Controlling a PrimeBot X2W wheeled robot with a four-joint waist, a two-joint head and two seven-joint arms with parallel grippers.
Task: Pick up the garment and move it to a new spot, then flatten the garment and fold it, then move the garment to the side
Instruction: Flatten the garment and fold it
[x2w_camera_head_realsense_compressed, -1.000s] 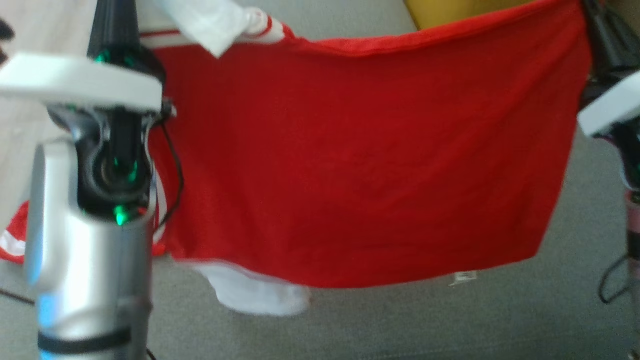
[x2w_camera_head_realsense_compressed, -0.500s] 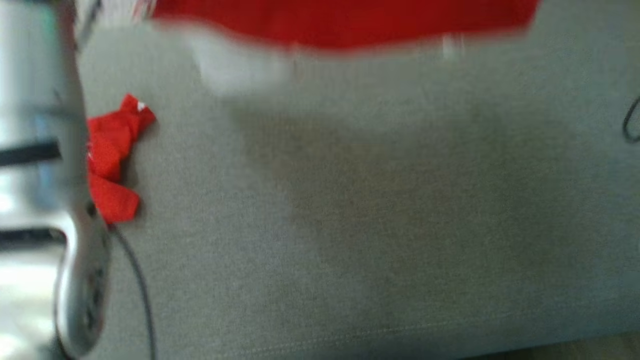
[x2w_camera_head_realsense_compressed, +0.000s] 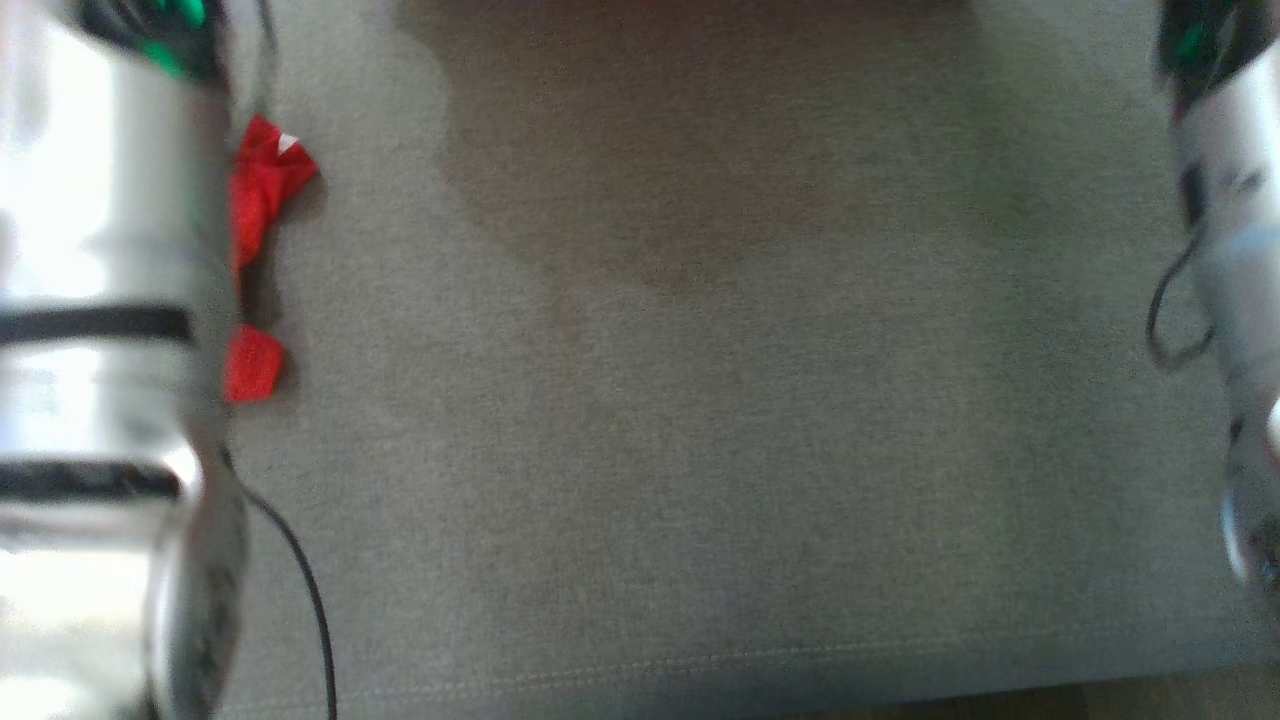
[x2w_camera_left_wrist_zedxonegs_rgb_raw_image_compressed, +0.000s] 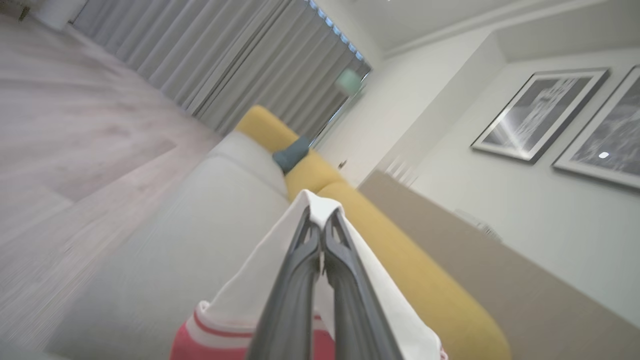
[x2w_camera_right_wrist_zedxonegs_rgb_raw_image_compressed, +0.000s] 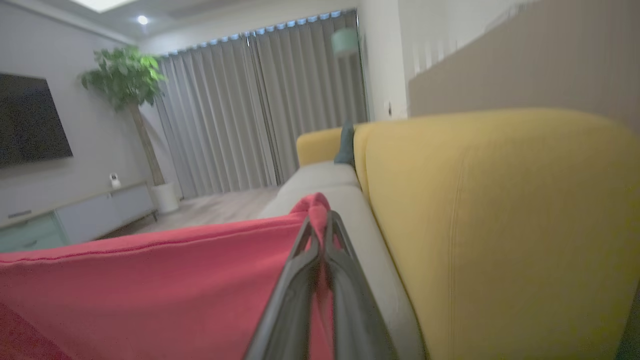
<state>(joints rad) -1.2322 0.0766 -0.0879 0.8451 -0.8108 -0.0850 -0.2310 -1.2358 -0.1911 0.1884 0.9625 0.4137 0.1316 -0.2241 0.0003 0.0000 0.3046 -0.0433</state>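
Observation:
The garment is red with white sleeves and red-and-white striped cuffs. In the left wrist view my left gripper (x2w_camera_left_wrist_zedxonegs_rgb_raw_image_compressed: 320, 216) is shut on a fold of its white sleeve (x2w_camera_left_wrist_zedxonegs_rgb_raw_image_compressed: 250, 295), held in the air above the sofa. In the right wrist view my right gripper (x2w_camera_right_wrist_zedxonegs_rgb_raw_image_compressed: 320, 217) is shut on a corner of the red body (x2w_camera_right_wrist_zedxonegs_rgb_raw_image_compressed: 150, 290), whose hem stretches away to the left. In the head view my two pale forearms, left (x2w_camera_head_realsense_compressed: 100, 300) and right (x2w_camera_head_realsense_compressed: 1230, 250), stand at the sides, and a broad shadow (x2w_camera_head_realsense_compressed: 680, 150) falls on the grey seat.
The grey sofa seat (x2w_camera_head_realsense_compressed: 700, 450) spreads below, its front seam near the bottom edge. Crumpled red cloth (x2w_camera_head_realsense_compressed: 262, 185) lies beside my left forearm; I cannot tell whether it belongs to the garment. The yellow backrest (x2w_camera_right_wrist_zedxonegs_rgb_raw_image_compressed: 500, 225) rises behind. A black cable (x2w_camera_head_realsense_compressed: 300, 570) trails at the lower left.
My arms have swung the stretched red garment away, out of the top of the head camera's picture, and the bare seat shows. Both grippers stay shut.

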